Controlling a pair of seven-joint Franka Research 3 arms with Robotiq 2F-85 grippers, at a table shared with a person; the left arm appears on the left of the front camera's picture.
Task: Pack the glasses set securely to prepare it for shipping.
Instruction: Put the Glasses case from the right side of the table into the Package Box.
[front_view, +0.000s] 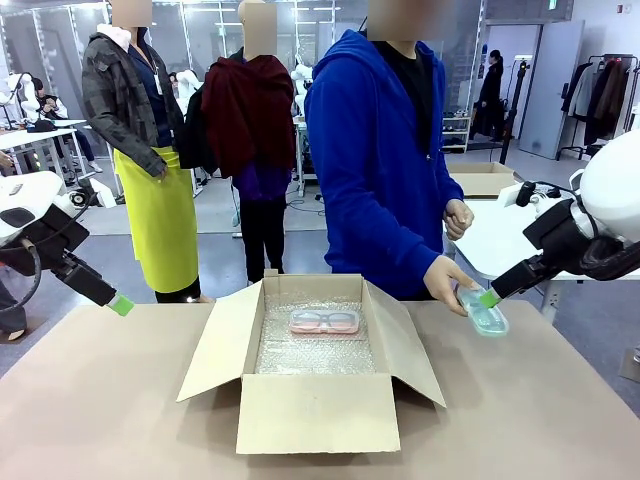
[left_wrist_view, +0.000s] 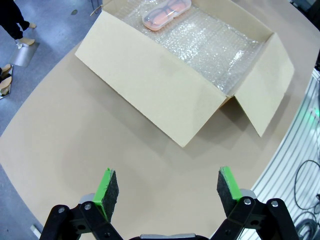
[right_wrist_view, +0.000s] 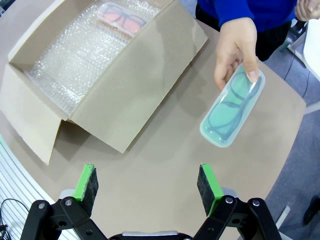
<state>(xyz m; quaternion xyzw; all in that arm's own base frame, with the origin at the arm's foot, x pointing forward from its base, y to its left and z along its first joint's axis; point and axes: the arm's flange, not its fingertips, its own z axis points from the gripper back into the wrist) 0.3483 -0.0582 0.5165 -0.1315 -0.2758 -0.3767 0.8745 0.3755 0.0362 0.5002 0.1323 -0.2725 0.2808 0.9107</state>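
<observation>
Half done by the look of it: one case boxed, one to go.

Got the pink case (front_view: 324, 321) lying flat on the bubble wrap (front_view: 310, 360) at the far end of the open box (front_view: 300, 412), long side running left-right across it, lenses up. Got the mint case (right_wrist_view: 232, 111) up over the table (front_view: 100, 400) right of the box, pinched at one end by the person's hand (right_wrist_view: 236, 52), long side slanting from that hand toward the right gripper (right_wrist_view: 148, 182), near it but apart. Both sets of jaws spread wide and empty, left gripper (left_wrist_view: 166, 187) parked well off on the box's other side. Left to do, probably: take the mint case, lay it beside the pink one, shut the box.
</observation>
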